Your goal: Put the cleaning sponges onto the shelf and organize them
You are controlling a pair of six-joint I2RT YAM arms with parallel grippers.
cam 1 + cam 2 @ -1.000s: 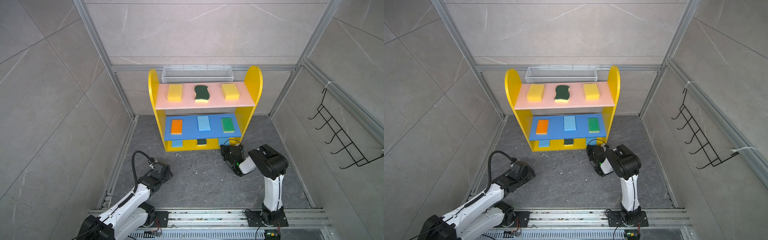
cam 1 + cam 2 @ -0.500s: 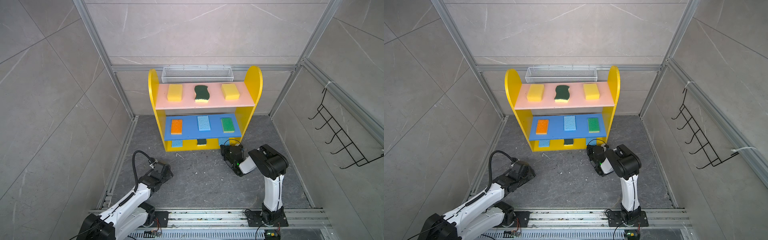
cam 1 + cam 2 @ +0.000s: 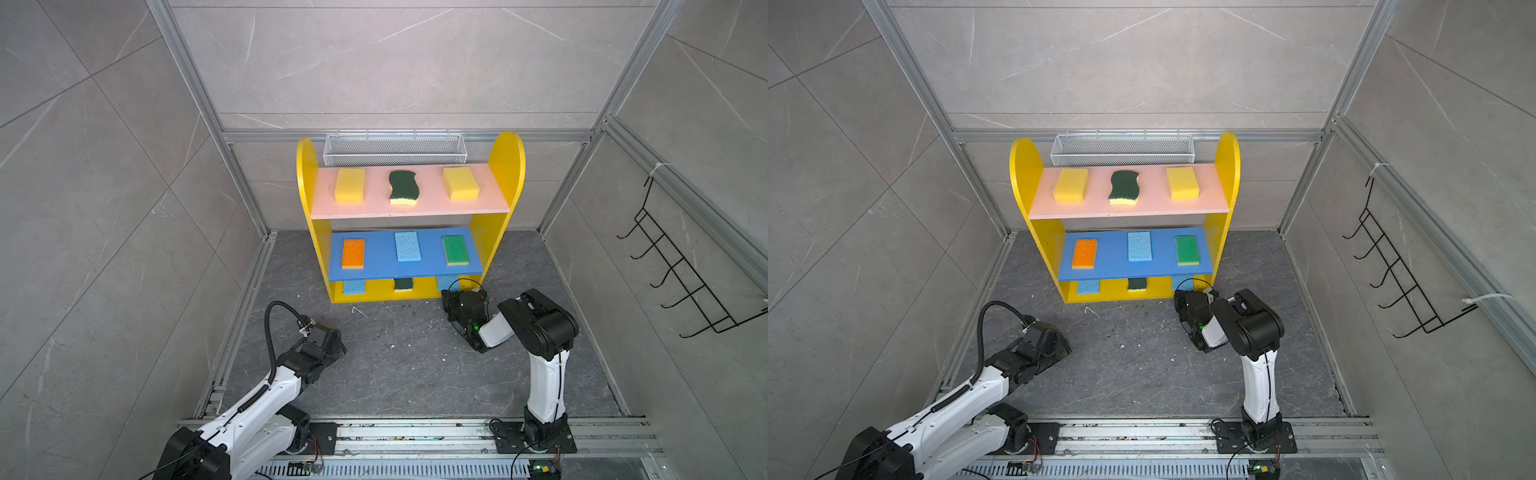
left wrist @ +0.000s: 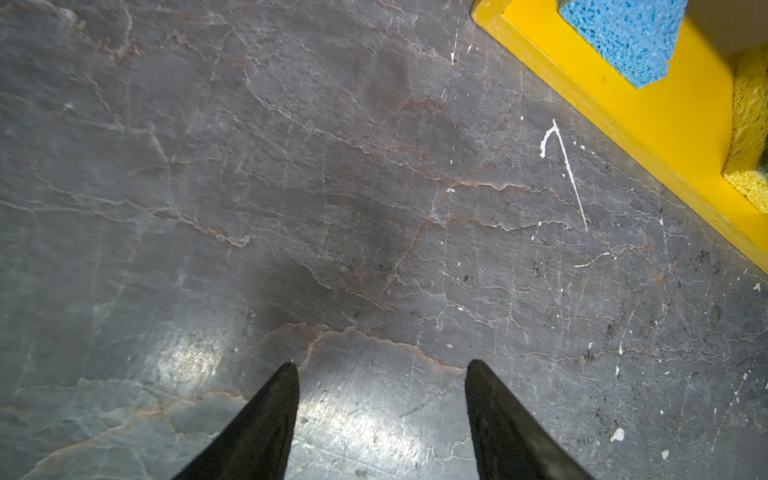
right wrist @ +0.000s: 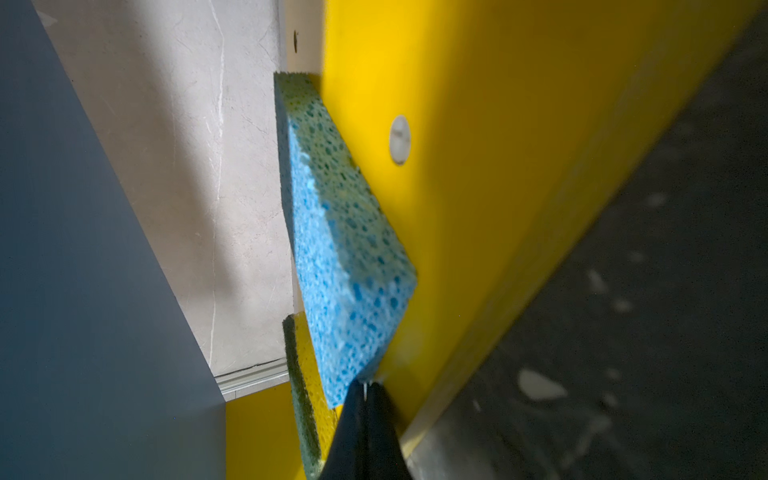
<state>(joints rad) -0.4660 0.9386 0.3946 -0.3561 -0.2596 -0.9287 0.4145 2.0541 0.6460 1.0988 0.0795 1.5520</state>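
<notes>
The yellow shelf (image 3: pixel 505 166) stands at the back of the floor. Its pink board carries a yellow sponge (image 3: pixel 350 185), a wavy scourer (image 3: pixel 402 187) and another yellow sponge (image 3: pixel 460 183). On the blue board lie an orange (image 3: pixel 353 253), a light blue (image 3: pixel 407 246) and a green sponge (image 3: pixel 455 250). The base holds a blue sponge (image 3: pixel 354 286), a scourer (image 3: pixel 403 284) and a blue sponge (image 5: pixel 345 249) at the right end. My right gripper (image 5: pixel 365 384) is shut, its tips touching that sponge's near corner. My left gripper (image 4: pixel 382 365) hangs open over bare floor.
A white wire mesh basket (image 3: pixel 395 147) hangs behind the shelf top. A black hook rack (image 3: pixel 681 274) is on the right wall. Aluminium frame posts and rails edge the grey stone floor (image 3: pixel 395 365), and tiled walls close in three sides.
</notes>
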